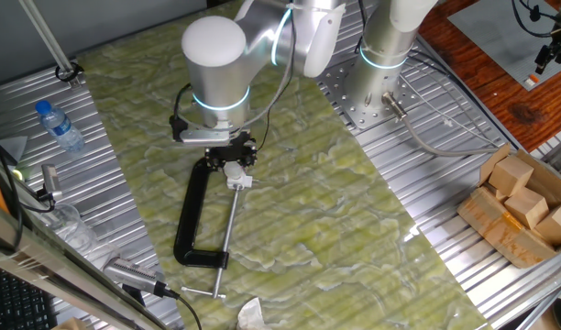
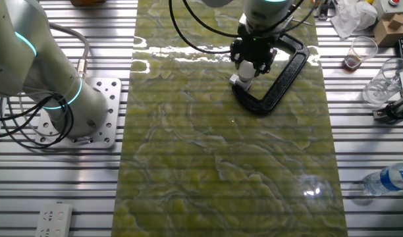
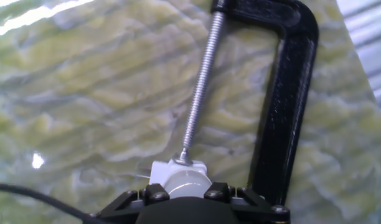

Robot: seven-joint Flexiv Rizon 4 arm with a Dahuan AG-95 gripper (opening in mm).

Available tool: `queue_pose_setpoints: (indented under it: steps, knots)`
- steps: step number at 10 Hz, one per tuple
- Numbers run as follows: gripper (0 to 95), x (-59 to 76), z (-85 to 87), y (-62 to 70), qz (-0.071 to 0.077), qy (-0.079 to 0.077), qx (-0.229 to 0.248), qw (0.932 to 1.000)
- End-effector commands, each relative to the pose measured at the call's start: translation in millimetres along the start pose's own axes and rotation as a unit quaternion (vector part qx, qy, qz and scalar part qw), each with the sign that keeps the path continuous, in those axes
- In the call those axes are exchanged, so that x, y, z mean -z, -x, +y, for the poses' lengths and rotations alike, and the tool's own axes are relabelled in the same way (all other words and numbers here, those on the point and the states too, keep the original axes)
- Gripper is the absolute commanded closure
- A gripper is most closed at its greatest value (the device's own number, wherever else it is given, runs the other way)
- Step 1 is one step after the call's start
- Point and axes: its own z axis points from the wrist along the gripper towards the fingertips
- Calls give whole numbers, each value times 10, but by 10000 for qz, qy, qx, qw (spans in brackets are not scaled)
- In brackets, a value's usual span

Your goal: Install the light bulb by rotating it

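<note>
Near the top of the other fixed view, the gripper (image 2: 254,64) stands over the C-clamp (image 2: 280,78), its fingers apparently closed around the light bulb (image 2: 246,68) seated in the white socket block (image 2: 238,80). The twisting step seems underway; next needs steady rotation without tilting.

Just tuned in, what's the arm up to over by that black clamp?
The arm has its claw down on the bulb, which sits in a small white block at the tip of the clamp's screw. The clamp lies flat on the green mat. Hand view shows the bulb between the fingers, but whether they grip it is unclear, as is how far the bulb is screwed in.
</note>
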Motion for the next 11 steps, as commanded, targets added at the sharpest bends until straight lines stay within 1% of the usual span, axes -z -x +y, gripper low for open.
queue_pose_setpoints:
  steps: [1,2,3,4,5,7,8,10,11]
  knots:
    - [950,5,-4,-7,-52,74,-1712,9852]
    - [950,14,-3,-9,-30,62,-2221,9750]
    - [950,13,-4,-9,-44,63,-2691,9631]
    - [950,11,-4,-10,-46,67,-3147,9492]
    - [950,11,-4,-10,-41,58,-3622,9321]
    - [950,8,-4,-10,-20,21,-4175,9087]
    - [950,2,-4,-10,6,37,-4495,8933]
    - [950,-3,-4,-11,29,71,-4802,8771]
    - [950,-3,-4,-11,47,90,-4893,8721]
